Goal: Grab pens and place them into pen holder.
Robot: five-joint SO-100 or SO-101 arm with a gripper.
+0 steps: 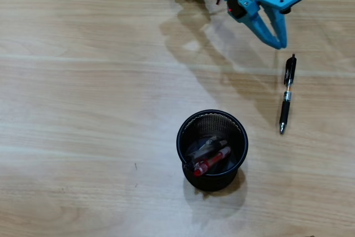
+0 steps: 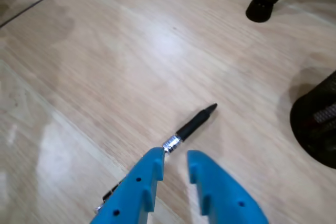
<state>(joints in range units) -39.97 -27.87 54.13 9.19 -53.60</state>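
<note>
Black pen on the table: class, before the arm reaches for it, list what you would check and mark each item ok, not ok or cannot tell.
1. Black pen lies flat and clear of other things: ok.
2. Hand open, nothing held: ok.
3. Hand lined up over the pen's barrel, wrist view: ok.
4. Fingers lowered to the table: not ok, apparently above the pen.
5. Pen holder upright with room: ok.
6. How many pens are inside it: cannot tell; a red pen shows.

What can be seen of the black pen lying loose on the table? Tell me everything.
The slim black ballpoint pen lies flat on the light wood-grain table, outside and to the right of the round black wire-mesh pen holder in the overhead view. It has a dark grip, a silver band, a clip and a pointed tip facing away from the blue two-finger hand. The hand hovers near its clip end; nothing grips the pen.
</note>
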